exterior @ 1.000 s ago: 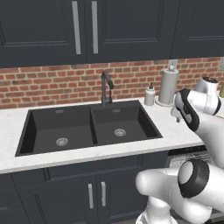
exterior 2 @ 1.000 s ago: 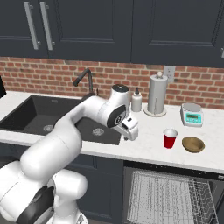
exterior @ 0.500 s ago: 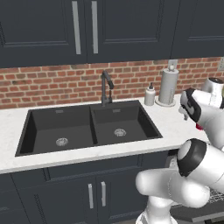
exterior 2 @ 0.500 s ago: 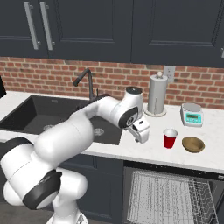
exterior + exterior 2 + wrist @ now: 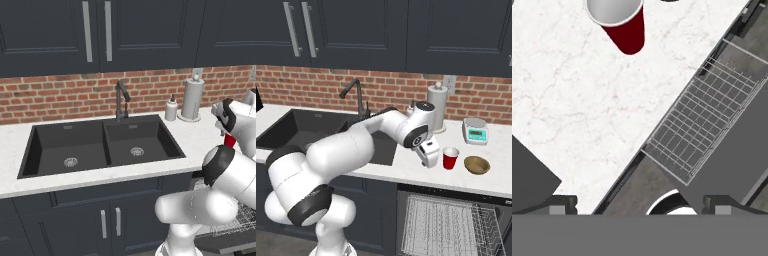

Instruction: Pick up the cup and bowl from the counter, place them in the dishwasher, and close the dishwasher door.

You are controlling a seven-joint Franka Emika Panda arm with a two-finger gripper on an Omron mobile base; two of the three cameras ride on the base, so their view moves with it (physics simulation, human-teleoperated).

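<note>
Cup stands upright just beside your wide-open, empty pincer; center the rim between both fingertips before squeezing.

No text, label, brand or number can be read in any of the pictures. A lit blue-green display is seen on the front of the small kitchen scale that stands on the bench, but whatever is shown on it is too small and blurred to be made out. No print is carried by the red cup, and none is seen on the white soap bottle.
</note>
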